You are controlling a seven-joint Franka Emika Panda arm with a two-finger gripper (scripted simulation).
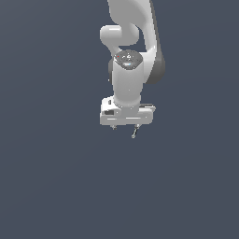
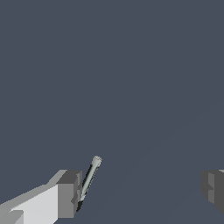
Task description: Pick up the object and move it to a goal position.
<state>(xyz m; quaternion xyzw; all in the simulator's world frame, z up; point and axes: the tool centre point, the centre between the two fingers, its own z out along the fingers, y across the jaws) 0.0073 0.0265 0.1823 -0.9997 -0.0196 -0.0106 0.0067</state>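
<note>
The object (image 2: 89, 178) is a tiny pale grey-green rod. In the wrist view it slants right against the inner face of one grey fingertip (image 2: 68, 193), and the other fingertip (image 2: 213, 187) stands far from it. My gripper (image 2: 140, 190) is open, its jaws spread much wider than the rod. In the exterior view the white gripper (image 1: 124, 127) points down, and the object (image 1: 134, 133) shows as a short sliver by the finger on the exterior view's right. I cannot tell whether the rod rests on the floor or hangs at the finger. The goal position is not marked in either view.
The white arm (image 1: 128, 70) rises behind the gripper toward the top of the exterior view. Around it there is only a plain dark blue-grey ground (image 1: 51, 177), with no other objects or edges in sight.
</note>
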